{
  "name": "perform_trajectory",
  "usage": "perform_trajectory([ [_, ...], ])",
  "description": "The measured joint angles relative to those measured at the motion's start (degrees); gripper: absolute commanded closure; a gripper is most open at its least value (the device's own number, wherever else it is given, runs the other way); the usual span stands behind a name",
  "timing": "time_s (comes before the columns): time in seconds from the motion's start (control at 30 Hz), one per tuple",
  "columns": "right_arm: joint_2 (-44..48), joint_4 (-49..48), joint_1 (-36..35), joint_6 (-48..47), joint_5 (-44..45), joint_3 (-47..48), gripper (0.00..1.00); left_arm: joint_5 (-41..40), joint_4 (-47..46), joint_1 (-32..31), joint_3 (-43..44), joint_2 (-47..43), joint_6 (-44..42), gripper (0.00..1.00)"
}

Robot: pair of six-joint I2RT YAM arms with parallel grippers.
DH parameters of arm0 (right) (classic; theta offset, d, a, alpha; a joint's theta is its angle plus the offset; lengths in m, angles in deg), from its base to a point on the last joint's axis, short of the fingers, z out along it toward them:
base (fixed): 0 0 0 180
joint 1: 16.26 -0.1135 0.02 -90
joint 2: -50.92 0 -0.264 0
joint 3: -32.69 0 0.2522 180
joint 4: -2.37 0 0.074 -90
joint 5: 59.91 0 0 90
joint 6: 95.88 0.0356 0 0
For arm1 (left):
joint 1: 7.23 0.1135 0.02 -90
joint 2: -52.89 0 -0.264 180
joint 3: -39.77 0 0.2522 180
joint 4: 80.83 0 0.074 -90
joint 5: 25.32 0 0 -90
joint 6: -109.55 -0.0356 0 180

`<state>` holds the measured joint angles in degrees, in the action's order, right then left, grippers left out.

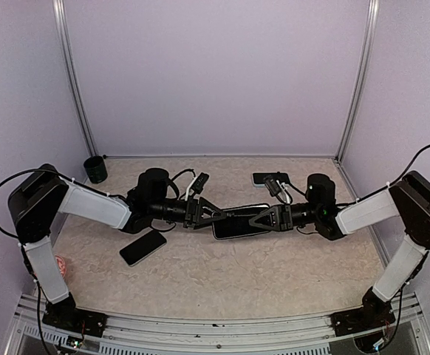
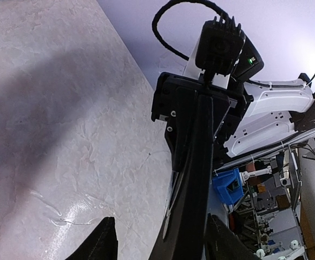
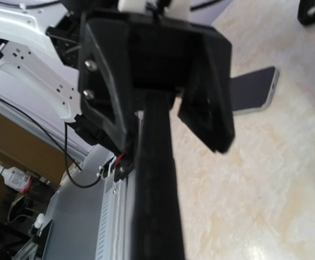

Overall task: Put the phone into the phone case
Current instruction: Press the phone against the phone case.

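A dark phone (image 1: 241,223) with a silver rim hangs above the table between my two grippers. The left wrist view shows it edge-on as a thick black slab (image 2: 192,179) with a thin glassy layer on one side; I cannot tell phone from case there. My left gripper (image 1: 219,214) straddles its left end with its fingers (image 2: 106,244) wider than the slab, a gap on one side. My right gripper (image 1: 253,219) holds the right end; its own fingers are hidden in the right wrist view, where the slab (image 3: 155,179) fills the middle.
A second dark phone (image 1: 142,247) lies flat on the table, front left, and also shows in the right wrist view (image 3: 252,89). Another dark slab (image 1: 269,178) lies at the back. A dark cup (image 1: 94,168) stands in the far-left corner. Purple walls enclose the table.
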<state>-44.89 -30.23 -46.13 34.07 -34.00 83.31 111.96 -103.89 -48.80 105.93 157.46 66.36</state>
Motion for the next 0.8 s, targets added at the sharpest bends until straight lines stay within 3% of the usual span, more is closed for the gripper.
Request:
perform_trajectory([
  [0.47, 2.93, -2.25, 0.81, 1.42, 3.04, -0.31, 1.0, 0.42, -0.22, -1.44, 0.04, -0.17, 0.5, 0.43],
  [0.8, 3.04, -4.61, 1.07, 2.84, 4.39, -1.33, 1.0, 0.98, -0.17, -2.51, 0.37, -0.17, 0.31, 0.6],
])
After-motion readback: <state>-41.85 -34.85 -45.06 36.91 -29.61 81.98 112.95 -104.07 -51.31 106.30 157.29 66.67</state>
